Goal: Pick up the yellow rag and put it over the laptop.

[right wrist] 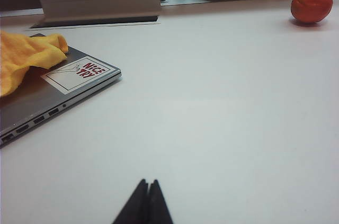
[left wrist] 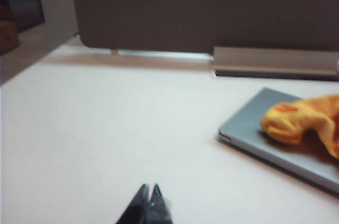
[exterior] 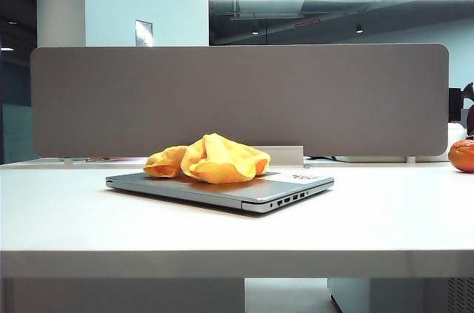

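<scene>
We see the yellow rag (exterior: 209, 158) lying bunched on the closed laptop (exterior: 222, 189), which sits on the white table (exterior: 89, 209) at the centre of the exterior frame. An orange fruit (exterior: 462, 155) rests at the far right edge. Our left claw (left wrist: 149, 188) hangs over bare table, clear of the laptop, its tips pressed together and empty. Our right claw (right wrist: 148, 182) is likewise pressed together over bare table, holding nothing.
</scene>
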